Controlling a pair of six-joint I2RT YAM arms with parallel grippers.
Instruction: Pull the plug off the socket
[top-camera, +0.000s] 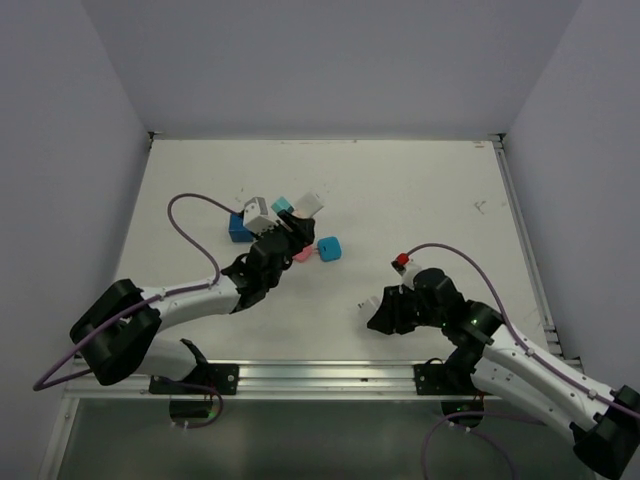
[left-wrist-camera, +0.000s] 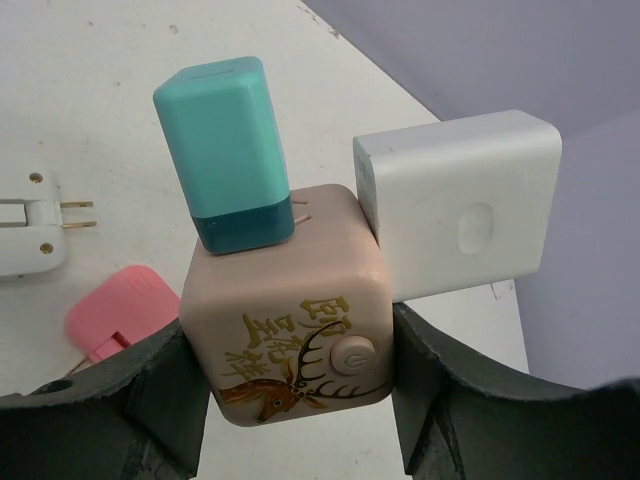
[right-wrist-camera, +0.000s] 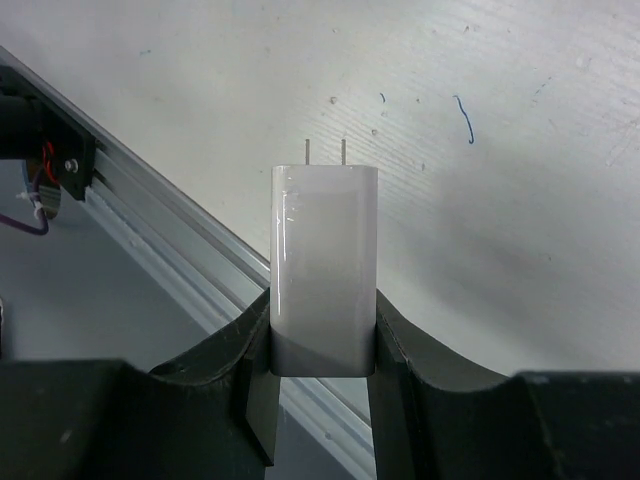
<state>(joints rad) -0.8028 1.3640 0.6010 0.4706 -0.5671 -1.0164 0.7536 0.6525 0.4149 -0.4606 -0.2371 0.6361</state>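
My left gripper (left-wrist-camera: 292, 388) is shut on a beige cube socket (left-wrist-camera: 290, 330) printed with a gold deer. A teal plug (left-wrist-camera: 225, 150) sits in the cube's top face, its prongs partly showing. A white plug (left-wrist-camera: 460, 200) sits against its right side. In the top view the left gripper (top-camera: 278, 243) holds this cluster at the table's middle left. My right gripper (right-wrist-camera: 322, 350) is shut on a separate white plug (right-wrist-camera: 322, 260) with two bare prongs pointing away. It is free of any socket, near the front edge (top-camera: 359, 305).
Loose on the table lie a white plug with folding prongs (left-wrist-camera: 30, 225), a pink plug (left-wrist-camera: 120, 310), a cyan cube (top-camera: 329, 248) and a blue block (top-camera: 239, 228). A metal rail (top-camera: 320, 375) runs along the front edge. Purple cables (top-camera: 190, 215) trail from both arms.
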